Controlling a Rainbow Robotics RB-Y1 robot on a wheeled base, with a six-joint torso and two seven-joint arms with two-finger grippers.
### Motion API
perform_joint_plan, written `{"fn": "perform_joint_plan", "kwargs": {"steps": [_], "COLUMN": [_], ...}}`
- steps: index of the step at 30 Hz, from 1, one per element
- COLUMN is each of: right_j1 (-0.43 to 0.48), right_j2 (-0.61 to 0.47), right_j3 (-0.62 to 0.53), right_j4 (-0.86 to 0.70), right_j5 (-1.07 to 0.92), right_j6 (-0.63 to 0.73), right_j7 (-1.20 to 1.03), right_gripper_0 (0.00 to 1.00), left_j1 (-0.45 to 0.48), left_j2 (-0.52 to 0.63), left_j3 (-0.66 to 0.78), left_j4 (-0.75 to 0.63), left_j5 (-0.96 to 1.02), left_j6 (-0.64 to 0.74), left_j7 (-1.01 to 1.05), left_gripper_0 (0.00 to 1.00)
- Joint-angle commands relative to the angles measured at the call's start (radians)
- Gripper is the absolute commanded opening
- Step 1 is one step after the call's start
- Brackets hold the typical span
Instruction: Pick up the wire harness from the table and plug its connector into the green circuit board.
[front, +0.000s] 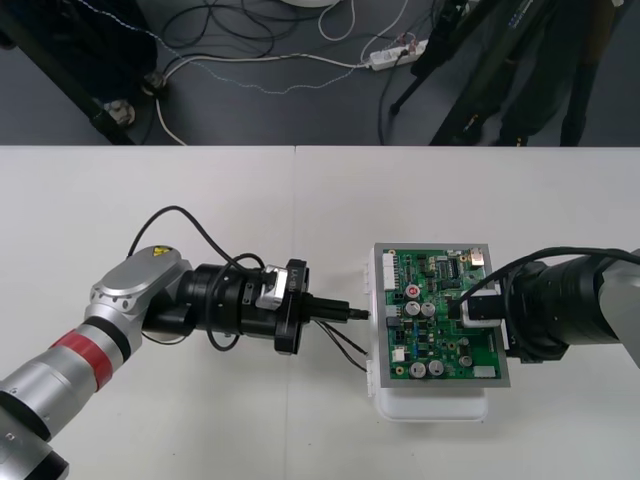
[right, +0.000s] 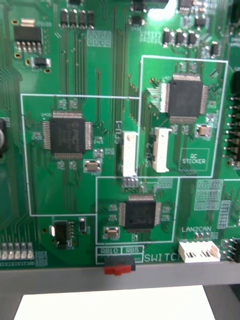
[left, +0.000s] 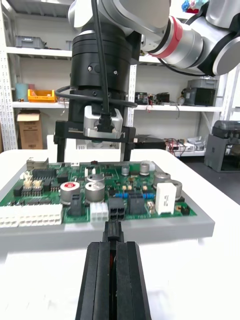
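Harness: one wire harness (front: 345, 338). Its small black plug (left: 114, 231) is pinched between the black fingers (left: 97, 280) of the left gripper (front: 360, 314), which are closed tight on it near the middle of the left wrist view. A trace of red shows in the slit between them. Thin dark wires (front: 348, 347) trail from the gripper and hang toward the left side of the white base (front: 430, 408).

Position: the plug's tip meets the grey edge along the left side of the green circuit board (front: 432, 342), in line with a black header (left: 117, 209) just behind that edge. We cannot tell whether it is seated.

Surroundings: the board sits on its base on the plain light table (front: 200, 200). Just beside the header are a white connector (left: 99, 212) and silver capacitors (left: 95, 189). A white block (left: 167, 196) stands a little further off. The right gripper (front: 468, 303) stands over the board's far side, opposite the plug and well apart from it; it is open. The path between plug and header is free.

Counts: one board, one base, one harness, two grippers. The right wrist view shows three large square black chips (right: 66, 135), three white connectors (right: 130, 152) and one red switch (right: 119, 270).
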Motion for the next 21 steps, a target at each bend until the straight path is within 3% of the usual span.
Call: {"fn": "perform_joint_plan", "kwargs": {"steps": [1, 21], "right_j1": [-0.018, -0.018], "right_j2": [0.009, 0.018], "right_j3": [0.024, 0.026], "right_j4": [-0.036, -0.036], "right_j5": [0.003, -0.007], "right_j6": [-0.005, -0.005], "right_j7": [-0.017, -0.017], "right_gripper_0": [1.00, 1.00], "left_j1": [-0.039, -0.016], "left_j2": [-0.045, -0.054], "left_j3": [-0.027, -0.036], "left_j4": [-0.006, -0.008], "left_j5": [-0.003, -0.006], "left_j6": [0.023, 0.056], "left_j7": [-0.076, -0.076], "left_gripper_0": [0.00, 0.00]}}
